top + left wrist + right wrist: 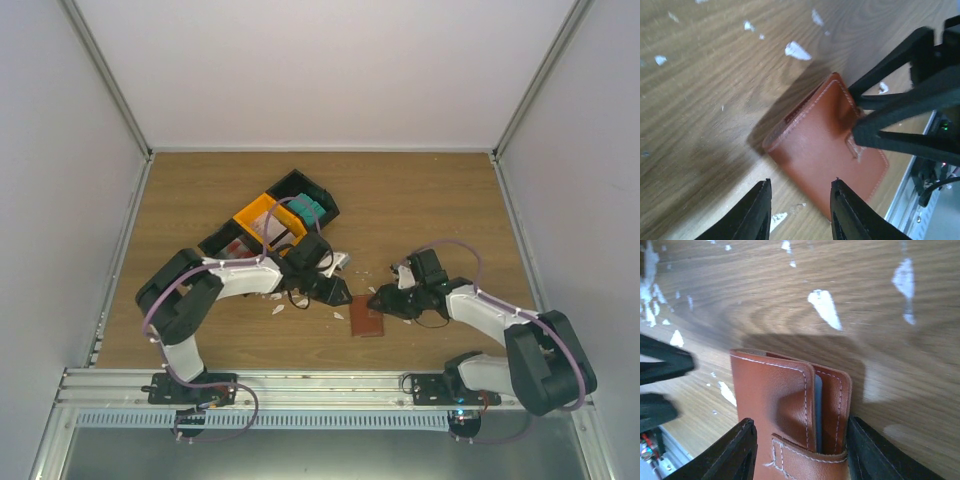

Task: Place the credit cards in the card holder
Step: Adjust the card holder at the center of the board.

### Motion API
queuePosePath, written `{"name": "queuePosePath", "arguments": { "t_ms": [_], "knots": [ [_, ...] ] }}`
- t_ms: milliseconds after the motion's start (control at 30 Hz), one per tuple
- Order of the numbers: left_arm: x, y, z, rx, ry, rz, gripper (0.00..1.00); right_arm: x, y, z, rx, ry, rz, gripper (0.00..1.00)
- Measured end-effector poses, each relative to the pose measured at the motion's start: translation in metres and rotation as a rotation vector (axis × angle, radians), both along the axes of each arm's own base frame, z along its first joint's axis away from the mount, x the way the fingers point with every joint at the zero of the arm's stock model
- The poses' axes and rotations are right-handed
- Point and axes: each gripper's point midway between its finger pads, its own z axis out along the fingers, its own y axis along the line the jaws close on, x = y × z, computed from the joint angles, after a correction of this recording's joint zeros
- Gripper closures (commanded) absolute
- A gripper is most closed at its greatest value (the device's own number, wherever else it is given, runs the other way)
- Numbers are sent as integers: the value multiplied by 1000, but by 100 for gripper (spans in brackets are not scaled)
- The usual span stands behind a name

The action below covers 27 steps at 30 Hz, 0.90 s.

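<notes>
The reddish-brown card holder (366, 320) lies on the table between the two arms. My right gripper (797, 450) is part open around it, a finger pressing each long side, so the top flap (775, 390) bows up and light blue shows in the gap. My left gripper (800, 200) hovers open just over the card holder's (820, 150) near corner, with nothing held. From the left wrist, the right gripper's fingers (890, 120) rest on the holder's far end. Teal credit cards (308, 208) sit in the tray behind the left arm.
A black-and-orange compartment tray (262, 212) stands at the back left, next to the left forearm. Small white scraps (280, 308) lie scattered on the wood round the holder. The metal rail (320, 385) runs along the near table edge.
</notes>
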Motion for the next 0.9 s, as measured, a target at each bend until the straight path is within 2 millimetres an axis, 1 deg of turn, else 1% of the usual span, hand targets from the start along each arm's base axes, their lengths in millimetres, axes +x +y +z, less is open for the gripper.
{"name": "queuePosePath", "arguments": {
  "t_ms": [100,167,333,467,533,667,767,800,867,900],
  "knots": [
    [-7,-3,-20,29,28,-36,69,-2,9,3,65,-18,27,50],
    [-9,-2,-28,42,38,-44,70,-3,14,5,106,-27,45,50],
    [-8,-1,-32,53,33,-48,73,-5,25,11,187,-40,82,52],
    [-9,-1,-36,64,35,-48,74,-3,34,21,256,-65,116,54],
    [-10,-1,-38,67,35,-49,74,-2,37,23,271,-70,124,60],
    [-9,-1,-38,69,33,-47,74,-2,35,14,256,-45,116,82],
    [-8,-2,-38,69,27,-45,71,-2,32,9,222,-43,109,95],
    [-8,-2,-37,68,22,-43,69,0,30,9,205,-37,99,99],
    [-5,-2,-36,72,6,-31,61,7,26,13,160,-50,82,99],
    [-1,-1,-35,79,-6,-14,58,15,23,19,127,-78,76,99]
  ]
}}
